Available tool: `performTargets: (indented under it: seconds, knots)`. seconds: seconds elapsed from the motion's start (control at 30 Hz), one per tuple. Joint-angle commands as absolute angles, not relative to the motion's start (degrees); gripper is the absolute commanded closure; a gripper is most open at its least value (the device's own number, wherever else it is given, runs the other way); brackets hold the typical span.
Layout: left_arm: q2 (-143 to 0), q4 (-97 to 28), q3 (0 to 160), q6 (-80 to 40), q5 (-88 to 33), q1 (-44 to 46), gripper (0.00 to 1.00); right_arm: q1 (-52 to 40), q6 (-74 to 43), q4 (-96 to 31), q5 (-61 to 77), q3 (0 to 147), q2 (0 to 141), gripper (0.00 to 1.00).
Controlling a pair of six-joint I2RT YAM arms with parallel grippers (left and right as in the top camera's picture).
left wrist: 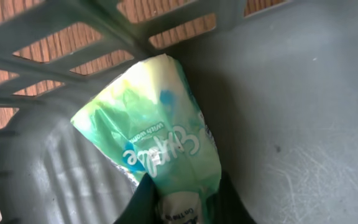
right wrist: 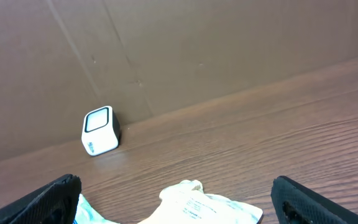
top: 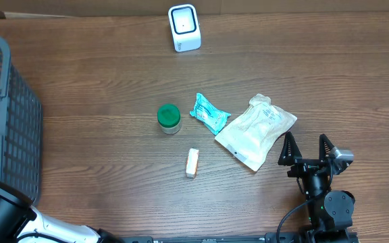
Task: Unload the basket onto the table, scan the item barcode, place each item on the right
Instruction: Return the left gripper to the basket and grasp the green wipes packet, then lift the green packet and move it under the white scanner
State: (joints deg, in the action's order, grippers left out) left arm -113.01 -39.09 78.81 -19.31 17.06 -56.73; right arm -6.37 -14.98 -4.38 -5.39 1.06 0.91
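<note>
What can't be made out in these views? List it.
- Green packet barcode: left wrist, print blurred, lower end cut by the frame edge.
- White pouch label text: overhead, too small; right wrist, bottom edge crops it.
- Basket contents: overhead, left edge cuts it off.

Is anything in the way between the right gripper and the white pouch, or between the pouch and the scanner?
Nothing visible. The open right gripper sits right beside the pouch, with nothing between them. The way to the scanner looks free; the teal packet lies just left of that line.
</note>
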Motion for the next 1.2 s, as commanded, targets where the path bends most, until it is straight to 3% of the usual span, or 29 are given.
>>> performTargets:
  seconds: [0.0,0.43,0.77,0.97,1.17]
  knots:
    - [-114.9,-39.7,78.3,-19.2,14.6,-56.7,0.96,-6.3,-14.7,-4.2,-6.0,0.5,0.7,0.00]
    - [-107.2,-46.5,88.8,-19.4,-6.6,-54.3,0.96,-6.3,-14.7,-4.1,-6.0,0.5,0.7,0.00]
    - [-95.9,-44.3,89.9,-21.9,-18.6,-50.8,0.96,-6.3,-14.7,-4.1,-6.0,0.5,0.7,0.00]
    - [-82.0,-40.8,91.2,-21.9,-19.0,-46.0,0.96,-6.3,-14.7,-4.2,-6.0,0.5,0.7,0.00]
    - [-68.7,-44.0,91.2,-21.8,-18.9,-34.1,0.96,-6.3,-14.7,-4.2,-6.0,0.5,0.7,0.00]
